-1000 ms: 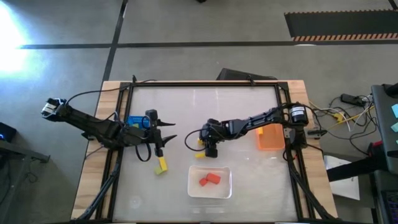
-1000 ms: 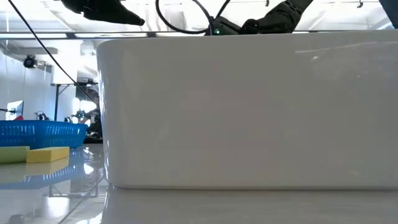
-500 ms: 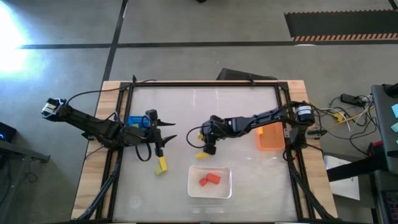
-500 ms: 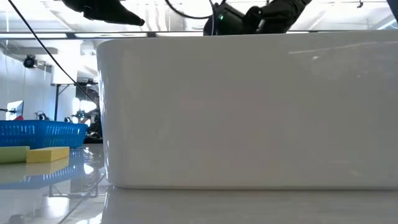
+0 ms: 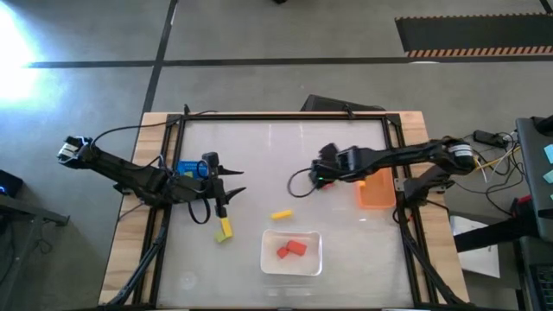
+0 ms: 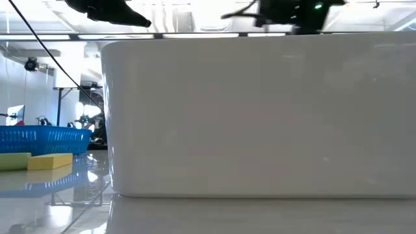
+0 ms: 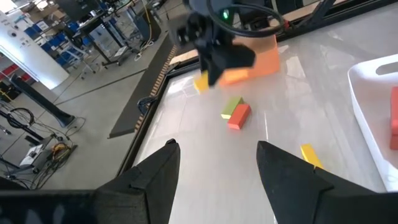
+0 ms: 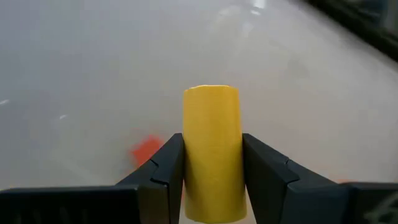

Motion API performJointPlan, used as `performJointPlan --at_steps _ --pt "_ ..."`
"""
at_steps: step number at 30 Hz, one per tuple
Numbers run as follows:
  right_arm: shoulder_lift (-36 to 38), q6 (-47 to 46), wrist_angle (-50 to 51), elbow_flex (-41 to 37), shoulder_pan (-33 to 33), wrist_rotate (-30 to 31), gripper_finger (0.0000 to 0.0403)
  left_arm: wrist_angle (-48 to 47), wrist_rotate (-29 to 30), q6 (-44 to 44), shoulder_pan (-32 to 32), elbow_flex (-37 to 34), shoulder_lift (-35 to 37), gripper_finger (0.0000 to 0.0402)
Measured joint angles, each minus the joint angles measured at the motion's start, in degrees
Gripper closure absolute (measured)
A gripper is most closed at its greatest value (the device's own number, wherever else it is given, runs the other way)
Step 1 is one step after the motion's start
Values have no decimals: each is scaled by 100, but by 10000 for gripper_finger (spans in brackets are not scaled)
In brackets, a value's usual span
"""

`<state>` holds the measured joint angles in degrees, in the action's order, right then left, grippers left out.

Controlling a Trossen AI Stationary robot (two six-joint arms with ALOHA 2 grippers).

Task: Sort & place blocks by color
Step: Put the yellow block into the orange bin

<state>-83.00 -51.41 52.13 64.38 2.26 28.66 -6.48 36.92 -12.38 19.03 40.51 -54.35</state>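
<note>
Right end effector [image 8: 212, 177] has its two fingers [image 8: 158, 168] pressed against both sides of a yellow block [image 8: 211, 149], which stands upright between them and is gripped; the right wrist view shows the glossy tabletop [image 8: 93, 74] blurred beneath it. In the high view the right end effector [image 5: 321, 170] sits over the middle of the tabletop [image 5: 259, 155], just to the left of the orange bin [image 5: 377, 192] at the right edge. Left end effector [image 5: 232, 195] is over the left part of the tabletop, fingers spread apart with nothing between them; the left wrist view confirms the empty gap between its fingers [image 7: 155, 177]. Blue bin [image 5: 187, 168] lies partly under the left arm. A loose yellow block [image 5: 282, 214] rests on the tabletop just above the white tray [image 5: 268, 259]. Another yellow block [image 5: 225, 228] lies just below the left end effector; a light green block beside it [image 6: 13, 160] shows in the low view. Two red blocks [image 5: 291, 250] lie touching inside the white tray. In the left wrist view a green block [image 7: 232, 105] and a red block [image 7: 239, 116] lie touching on the tabletop near the orange bin [image 7: 258, 62]. The low view is mostly filled by the tray wall [image 6: 260, 117].
</note>
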Motion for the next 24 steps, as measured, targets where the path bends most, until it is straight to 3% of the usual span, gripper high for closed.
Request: performJointPlan --at_steps 5,16,24 --pt "735 -1105 858 -503 2 153 287 -1 0 -9 0 0 -2 205" --pt "2161 -2580 1159 -2036 2 96 287 -2 0 -48 0 0 -2 205" --pt "2480 -3119 1170 -2789 5 -240 287 -2 0 -50 0 0 -2 205"
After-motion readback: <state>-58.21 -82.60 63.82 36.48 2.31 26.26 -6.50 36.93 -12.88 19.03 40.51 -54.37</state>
